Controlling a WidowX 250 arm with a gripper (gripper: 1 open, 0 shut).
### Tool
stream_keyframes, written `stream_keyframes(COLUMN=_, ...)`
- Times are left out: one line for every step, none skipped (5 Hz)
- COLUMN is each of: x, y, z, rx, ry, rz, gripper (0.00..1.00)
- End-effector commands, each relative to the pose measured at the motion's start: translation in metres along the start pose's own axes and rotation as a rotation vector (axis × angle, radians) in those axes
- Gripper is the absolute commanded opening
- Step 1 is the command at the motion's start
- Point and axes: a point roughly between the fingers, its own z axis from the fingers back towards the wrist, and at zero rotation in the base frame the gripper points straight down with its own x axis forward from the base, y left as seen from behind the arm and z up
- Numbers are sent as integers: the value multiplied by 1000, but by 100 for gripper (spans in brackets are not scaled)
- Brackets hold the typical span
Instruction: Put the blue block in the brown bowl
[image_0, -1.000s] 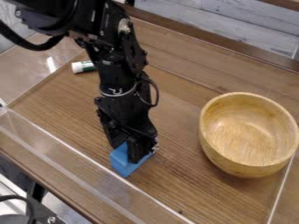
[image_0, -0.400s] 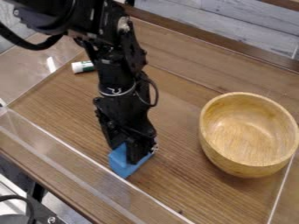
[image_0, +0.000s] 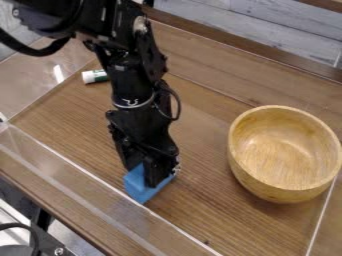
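The blue block (image_0: 144, 184) sits directly under the hand (image_0: 148, 170), which points straight down at the desk (image_0: 214, 215). The black fingers come down over the block's upper part and are closed tight on it, so only the lower and front faces of the block show beneath them. The block appears to rest on the desk surface, close to the near edge and somewhat left of the middle; whether its underside is fully down cannot be told.

The brown bowl (image_0: 283, 152) stands to the right of the hand, well apart from the block, near the right edge of the desk. It is round and deep, turned from light wood, with a thick rounded rim and fine rings of grain across its inner wall. It is upright.

The desk top is a dark wood-grain laminate with long streaks running across it. A low clear plastic wall (image_0: 34, 140) borders it along the left and near edges, glossy and catching pale reflections.

The robot arm (image_0: 127, 70) is matte black, built of blocky segments with cables looped along its side, rising from the hand toward the upper left.

Near the far left edge, behind the arm, lies a white-and-green marker (image_0: 94, 75), partly hidden.

The block itself is a small brick of bright, even blue, with plain matte faces and crisp edges, turned slightly so one corner points toward the near edge.
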Motion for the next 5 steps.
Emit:
stream_keyframes(x=12, y=1, z=15, rx=16, ry=-65, rz=-12, gripper=0)
stream_keyframes(x=12, y=0, z=17, rx=14, ry=-66, rz=-15, gripper=0)
stream_keyframes(x=12, y=-1, z=18, rx=12, ry=-68, rz=-19, gripper=0)
stream_keyframes(x=13, y=-1, z=20, rx=10, ry=-70, rz=-22, gripper=0)
stream_keyframes(x=13, y=-2, z=23, rx=9, ry=-72, rz=-25, gripper=0)
